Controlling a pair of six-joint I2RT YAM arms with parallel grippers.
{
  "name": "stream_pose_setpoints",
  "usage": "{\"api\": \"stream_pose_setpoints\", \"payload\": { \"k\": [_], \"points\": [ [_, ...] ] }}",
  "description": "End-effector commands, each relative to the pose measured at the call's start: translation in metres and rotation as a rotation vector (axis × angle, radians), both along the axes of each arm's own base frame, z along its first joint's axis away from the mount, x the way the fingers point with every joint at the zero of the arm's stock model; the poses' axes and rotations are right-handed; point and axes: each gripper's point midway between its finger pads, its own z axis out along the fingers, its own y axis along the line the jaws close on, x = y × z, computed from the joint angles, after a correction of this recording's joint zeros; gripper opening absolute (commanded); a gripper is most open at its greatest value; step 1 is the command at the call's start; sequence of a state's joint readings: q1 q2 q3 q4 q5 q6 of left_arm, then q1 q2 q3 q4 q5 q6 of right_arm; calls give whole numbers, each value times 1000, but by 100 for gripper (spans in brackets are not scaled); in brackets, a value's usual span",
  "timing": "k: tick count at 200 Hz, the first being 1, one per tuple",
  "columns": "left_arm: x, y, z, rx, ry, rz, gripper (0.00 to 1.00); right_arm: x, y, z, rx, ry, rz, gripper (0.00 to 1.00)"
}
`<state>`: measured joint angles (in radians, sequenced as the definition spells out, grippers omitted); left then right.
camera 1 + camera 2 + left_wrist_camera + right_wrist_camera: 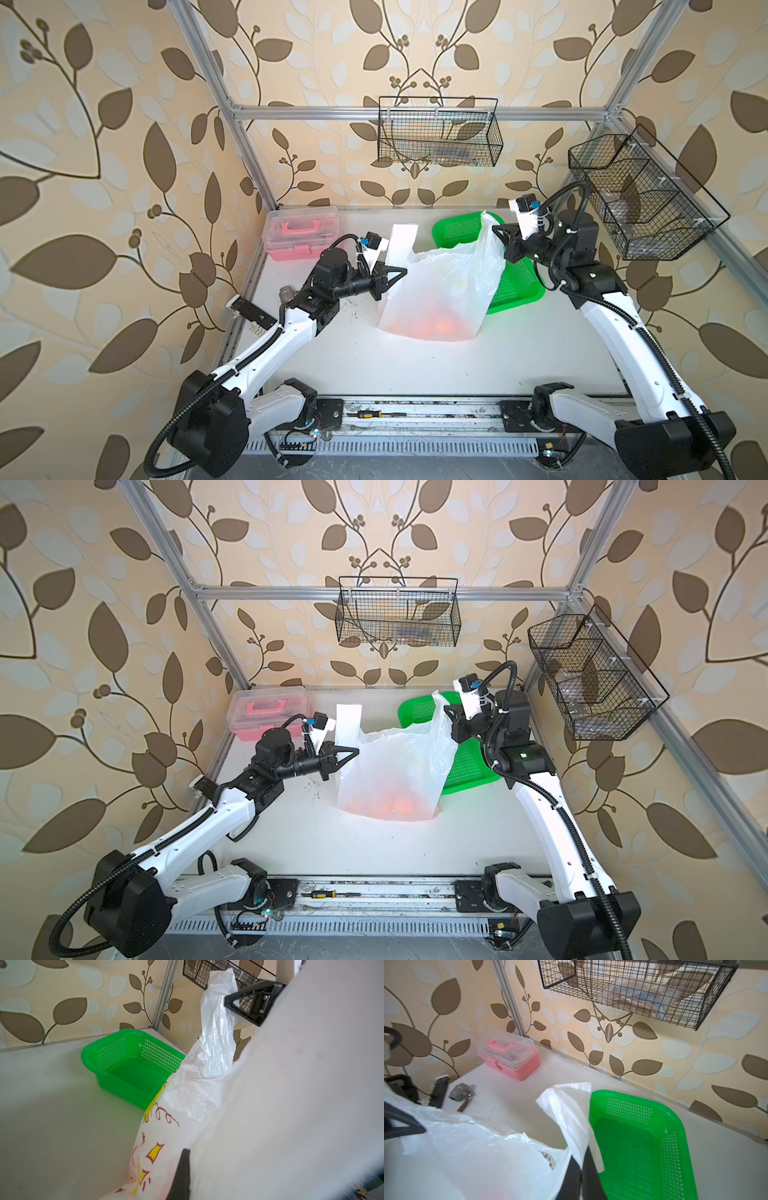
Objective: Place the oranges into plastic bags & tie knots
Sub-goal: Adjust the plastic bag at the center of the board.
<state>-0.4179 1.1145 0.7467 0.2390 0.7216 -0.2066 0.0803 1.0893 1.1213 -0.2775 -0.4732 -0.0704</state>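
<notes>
The left gripper [404, 272] is clenched on the bag [440, 282] at one handle loop [401, 241], which stands up just above its closed jaws. The right gripper [495, 229] pinches the opposite loop [484, 223]. Holding both loops raised and apart probably readies them for crossing into a knot. Between and below the grippers, the thin, translucent white sack sags on the table [415, 365]. The oranges [436, 324] show as a blurred orange glow at its bottom. Beyond and beneath the right gripper lies the green basket [438, 237], with no fruit visible in it.
</notes>
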Motion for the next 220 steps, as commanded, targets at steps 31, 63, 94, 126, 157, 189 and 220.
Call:
{"api": "stream_pose_setpoints", "payload": {
  "k": [31, 63, 94, 126, 157, 189, 220],
  "points": [
    [-5, 9, 43, 7, -110, 34, 51, -52, 40, 38, 209, -118, 373, 0],
    [-10, 25, 65, 103, -171, 101, 77, -63, 52, 26, 210, -96, 449, 0],
    [-29, 46, 106, 119, -291, 174, 87, -72, 64, 19, 215, -82, 526, 0],
    [-75, 40, 165, 28, -417, 30, 87, -73, 71, 12, 220, -59, 565, 0],
    [-111, 4, 178, 11, -476, -181, 81, -81, 79, 11, 216, -62, 623, 0],
    [-131, -53, 150, 160, -548, -332, 82, -93, 87, 12, 218, -66, 695, 0],
    [-110, -76, 148, 178, -584, -323, 82, -104, 96, 8, 205, -45, 758, 0]
  ]
}}
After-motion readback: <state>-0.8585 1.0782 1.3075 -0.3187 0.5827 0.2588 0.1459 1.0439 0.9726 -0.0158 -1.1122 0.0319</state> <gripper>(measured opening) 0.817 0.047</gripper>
